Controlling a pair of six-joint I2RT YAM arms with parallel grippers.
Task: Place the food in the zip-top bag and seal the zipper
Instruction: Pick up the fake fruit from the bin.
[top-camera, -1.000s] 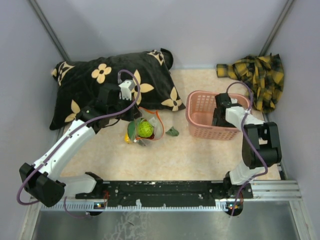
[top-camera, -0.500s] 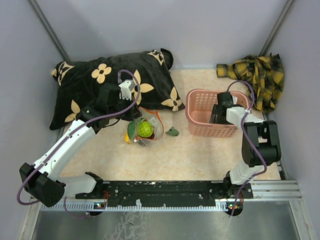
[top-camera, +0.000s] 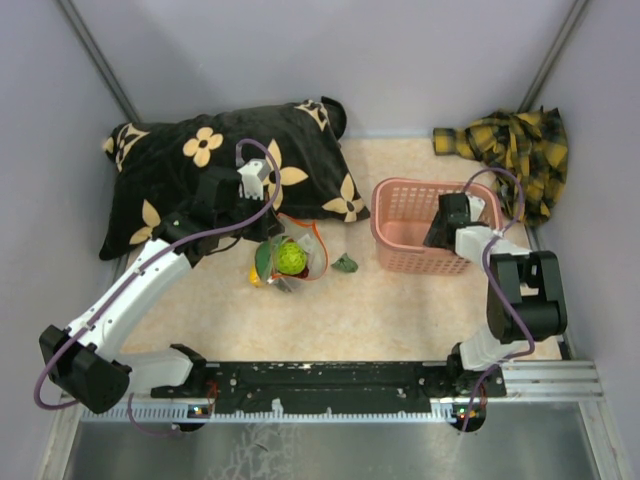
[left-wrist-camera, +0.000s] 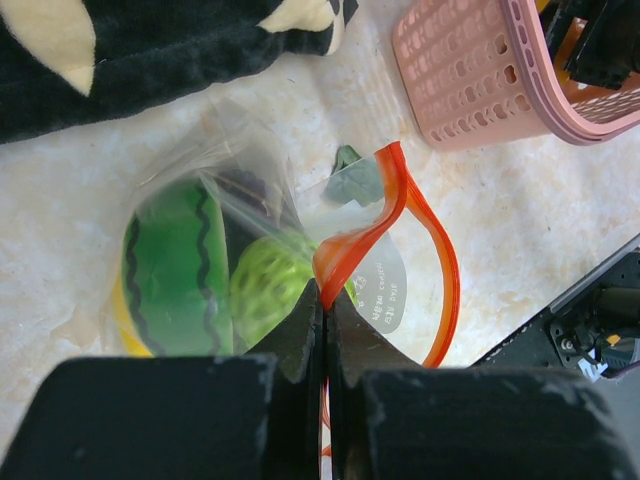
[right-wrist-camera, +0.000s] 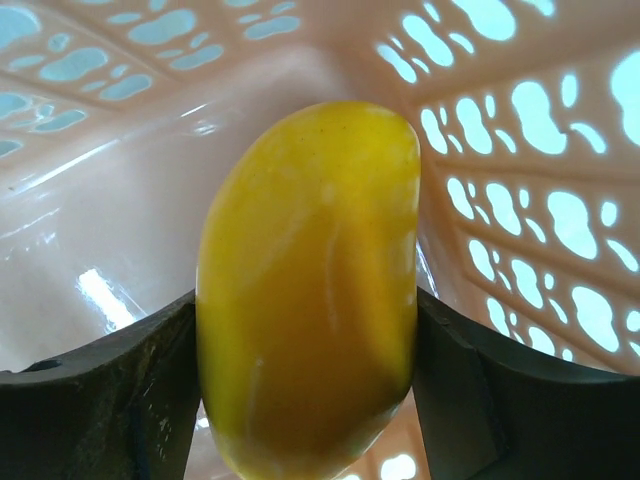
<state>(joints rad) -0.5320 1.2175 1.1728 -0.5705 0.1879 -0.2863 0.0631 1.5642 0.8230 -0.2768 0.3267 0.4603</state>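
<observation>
The clear zip-top bag (top-camera: 300, 255) lies at mid table with its red-orange zipper strip (left-wrist-camera: 395, 190) held open in a loop. Inside show a bumpy green ball (left-wrist-camera: 262, 290), a striped green piece (left-wrist-camera: 175, 270) and a yellow edge. My left gripper (left-wrist-camera: 326, 300) is shut on the zipper strip and holds the mouth up. A dark green leafy piece (top-camera: 345, 264) lies on the table just right of the bag. My right gripper (right-wrist-camera: 305, 400) is inside the pink basket (top-camera: 405, 225), closing on the yellow mango piece (right-wrist-camera: 310, 280).
A black pillow with cream flowers (top-camera: 210, 165) lies at the back left, close behind the bag. A yellow plaid cloth (top-camera: 510, 150) sits at the back right corner. The basket's lattice walls (right-wrist-camera: 520, 150) surround the right gripper closely.
The right wrist has shifted slightly right and back inside the basket. The left arm and the bag have not moved.
</observation>
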